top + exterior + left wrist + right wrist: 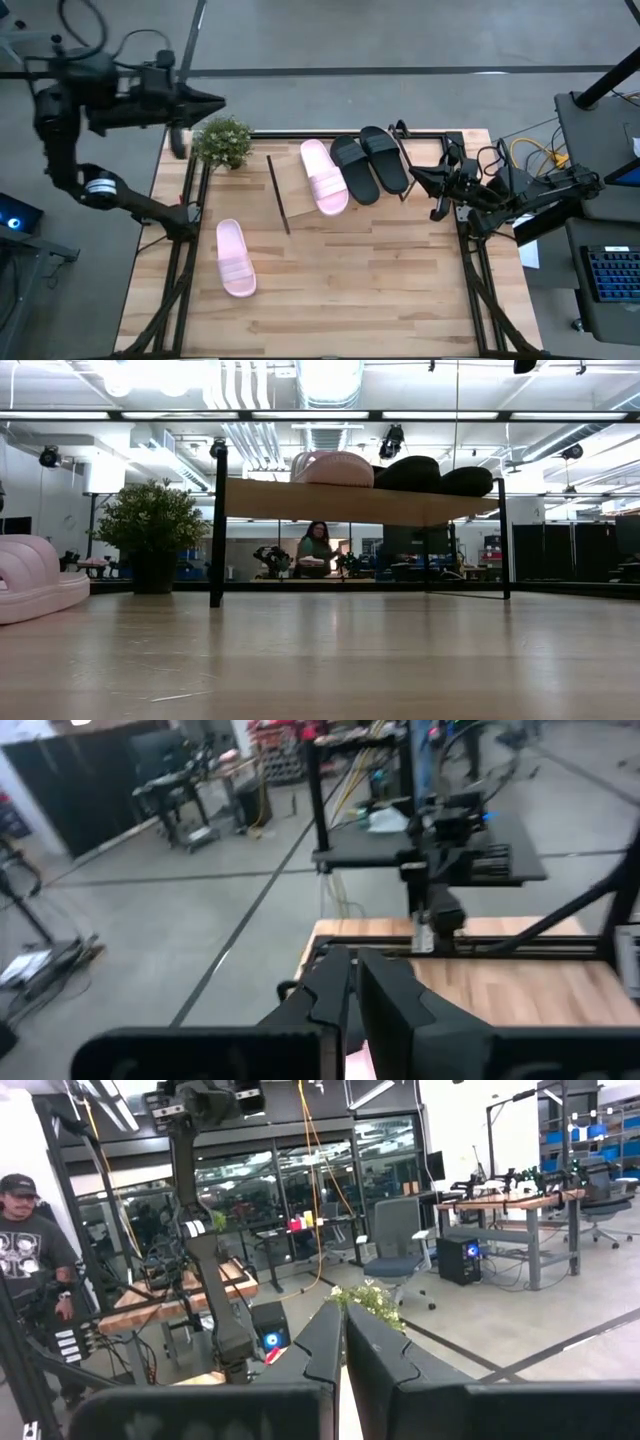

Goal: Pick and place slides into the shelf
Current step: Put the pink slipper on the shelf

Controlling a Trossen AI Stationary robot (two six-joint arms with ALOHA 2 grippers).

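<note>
Though unseen overhead, person (316, 548) beyond shelf (360, 502)

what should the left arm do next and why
Probably swing the shut left gripper down toward the pink slide on the table and open. Three slides already sit on the shelf, and that one lies nearest the left arm.

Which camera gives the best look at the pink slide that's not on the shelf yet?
The high view: the pink slide lies whole on the table, strap visible. The low view catches only part of it at the picture's left edge. Neither wrist view clearly shows it.
</note>
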